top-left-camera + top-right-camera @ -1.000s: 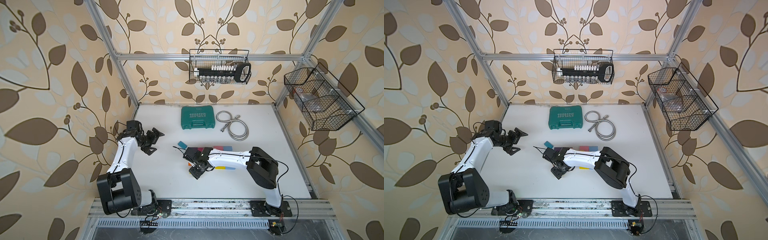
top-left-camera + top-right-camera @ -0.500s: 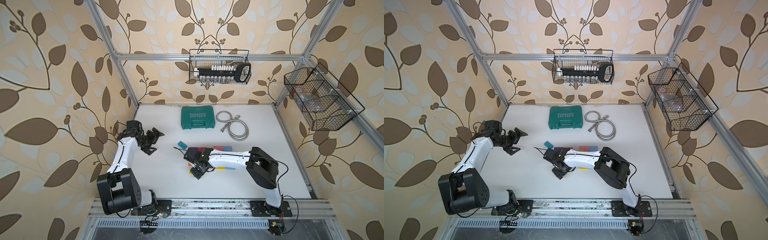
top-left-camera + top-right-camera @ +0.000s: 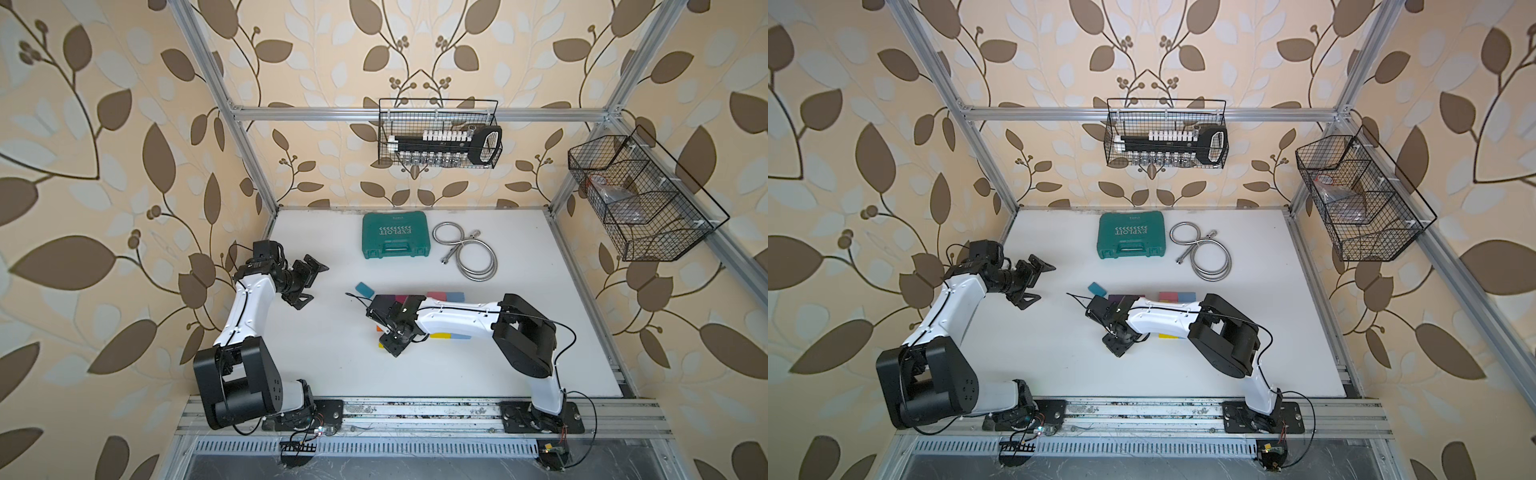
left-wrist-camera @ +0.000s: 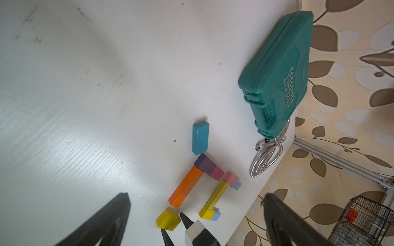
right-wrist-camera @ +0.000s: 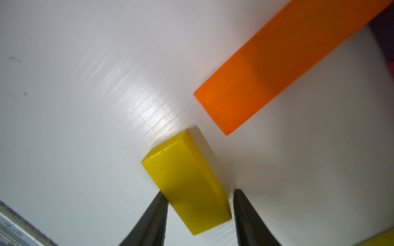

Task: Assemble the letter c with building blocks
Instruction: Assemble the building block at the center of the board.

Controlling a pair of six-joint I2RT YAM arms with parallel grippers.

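A short yellow block (image 5: 185, 183) lies flat on the white table, just off the end of a long orange block (image 5: 287, 64). My right gripper (image 5: 198, 192) is open and straddles the yellow block; one finger touches it and the other stands a sliver off. In the left wrist view the orange block (image 4: 185, 187) joins a purple block (image 4: 205, 164) and a magenta one (image 4: 217, 173). A pink block (image 4: 231, 177), a long yellow one (image 4: 216, 194) and light blue pieces lie beside them. A teal block (image 4: 200, 137) lies apart. My left gripper (image 3: 309, 282) hangs open and empty at the table's left.
A green tool case (image 3: 395, 241) and a coiled metal hose (image 3: 469, 255) lie at the back of the table. Wire baskets hang on the back wall (image 3: 438, 137) and the right wall (image 3: 640, 199). The right arm (image 3: 457, 322) lies low over the blocks.
The right gripper's jaws have narrowed round the yellow block. The left arm has not moved.
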